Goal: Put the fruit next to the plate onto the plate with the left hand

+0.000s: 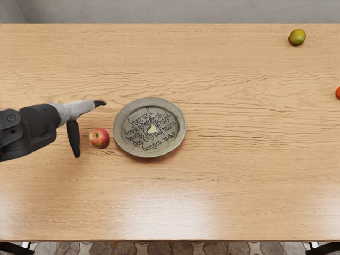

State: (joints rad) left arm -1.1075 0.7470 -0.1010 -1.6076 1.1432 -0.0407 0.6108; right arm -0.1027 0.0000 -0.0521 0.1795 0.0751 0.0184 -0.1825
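A small red apple [99, 137] lies on the wooden table just left of a round grey plate [149, 127] with dark script on it. My left hand [82, 123] reaches in from the left edge and hovers just left of the apple. Its fingers are spread: one dark fingertip [99, 103] points right above the apple, and the thumb [74, 139] hangs down beside it. Nothing is held, and I see a small gap between the thumb and the apple. The right arm is out of view.
A green-yellow fruit [297, 37] sits at the far right corner of the table. A sliver of a red-orange fruit [338, 93] shows at the right edge. The table's front edge runs along the bottom.
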